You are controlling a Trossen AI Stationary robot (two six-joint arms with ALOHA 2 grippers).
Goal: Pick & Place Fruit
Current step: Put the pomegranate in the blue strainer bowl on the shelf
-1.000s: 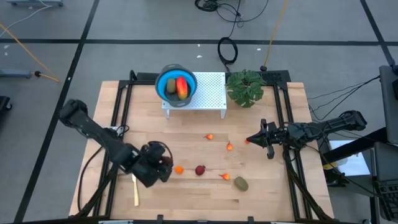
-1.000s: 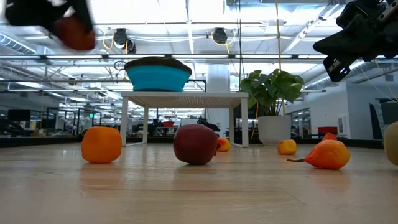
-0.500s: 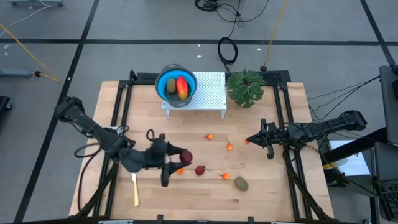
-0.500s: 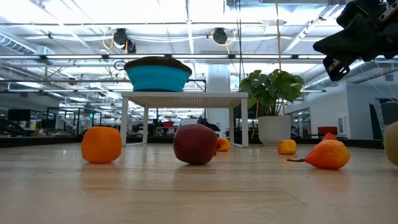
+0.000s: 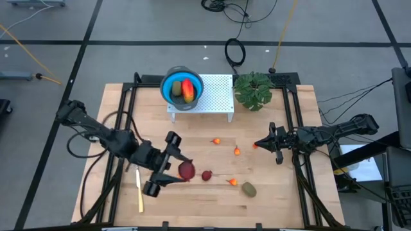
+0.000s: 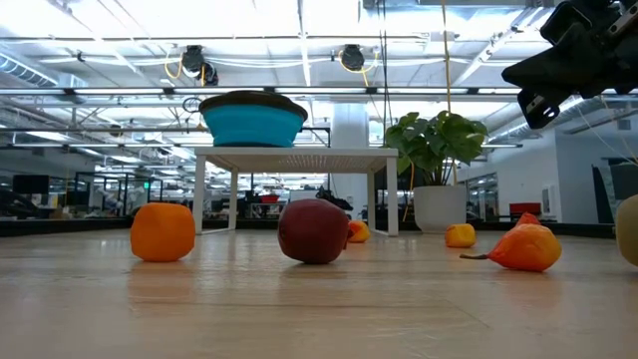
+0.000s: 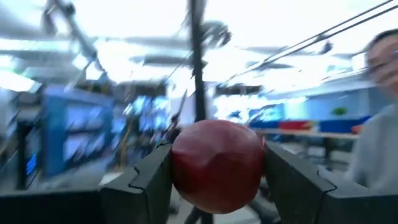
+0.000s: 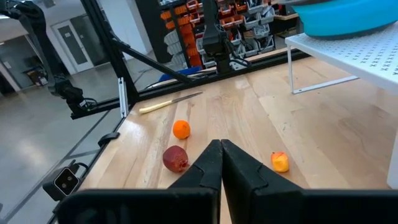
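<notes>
- The left wrist view is smeared all over; only the dark red ball (image 7: 217, 165) reads clearly.
- A person (image 7: 376, 149) is cut off at that view's right edge.
- An olive-brown oval (image 6: 630, 231) is sliced by the low view's right edge.
- The orange piece (image 8: 181, 129) sits hidden behind the left gripper (image 5: 172, 168) in the high view.

Grey floor (image 5: 128, 38), bright ceiling lights (image 6: 299, 20)
</notes>
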